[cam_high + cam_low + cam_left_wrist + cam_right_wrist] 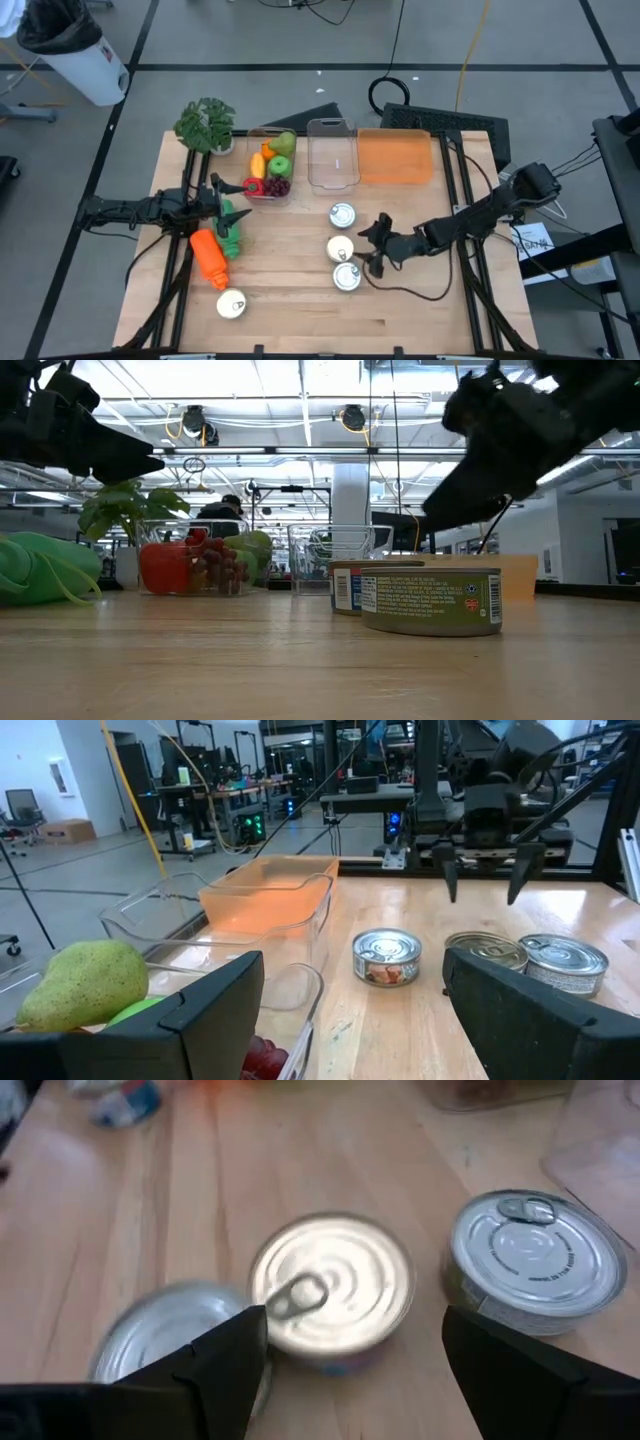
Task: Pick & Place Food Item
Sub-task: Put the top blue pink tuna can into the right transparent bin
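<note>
High view, table [300, 300]: wooden top; plant [206, 124] at 11 o'clock.
High view, fruit tub [271, 165]: clear, at 12 o'clock, holding pear, orange, grapes; an empty clear tub [333, 155] just beside it at its 3 o'clock, then an orange tub [394, 157].
High view, cans: three cans [342, 246] in a row right of centre, a fourth can [231, 304] at 7 o'clock.
High view, left gripper [222, 195]: at 9 o'clock, fingers spread wide, empty, above a green toy [232, 230] and an orange bottle.
High view, right gripper [374, 246]: at the 3 o'clock side of the can row, fingers wide, holding nothing.
Low view, cans: nearest can [431, 600] upright, another touching behind; fruit tub at 9 o'clock; both arms overhead.
Left wrist view: fingers [215, 1010] wide apart; pear [84, 982] near; three cans on the table, right gripper above them.
Right wrist view: fingers [225, 1360] wide, framing the middle can [331, 1292]; no contact seen; neighbours at either side.
</note>
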You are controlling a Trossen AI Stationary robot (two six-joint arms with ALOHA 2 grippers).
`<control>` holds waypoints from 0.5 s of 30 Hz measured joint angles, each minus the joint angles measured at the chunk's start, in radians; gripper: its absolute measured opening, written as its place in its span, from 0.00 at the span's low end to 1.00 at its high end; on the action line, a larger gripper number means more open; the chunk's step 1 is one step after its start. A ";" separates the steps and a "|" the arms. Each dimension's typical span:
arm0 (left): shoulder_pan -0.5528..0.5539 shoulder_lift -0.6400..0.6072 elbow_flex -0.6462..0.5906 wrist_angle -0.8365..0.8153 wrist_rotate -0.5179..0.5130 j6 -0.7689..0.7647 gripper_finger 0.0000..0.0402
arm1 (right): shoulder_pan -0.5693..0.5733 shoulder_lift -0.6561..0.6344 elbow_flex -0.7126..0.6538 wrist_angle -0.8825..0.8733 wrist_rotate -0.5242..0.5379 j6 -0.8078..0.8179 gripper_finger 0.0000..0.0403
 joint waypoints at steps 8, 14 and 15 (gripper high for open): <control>0.000 0.000 0.000 0.000 0.000 -0.001 0.81 | -0.046 0.085 0.000 0.031 0.081 0.067 0.71; 0.000 0.000 0.000 0.000 0.000 0.000 0.81 | -0.055 0.084 0.000 0.000 0.103 0.077 0.71; 0.000 0.000 0.000 0.000 0.000 0.000 0.81 | -0.055 0.084 0.000 0.004 0.103 0.085 0.71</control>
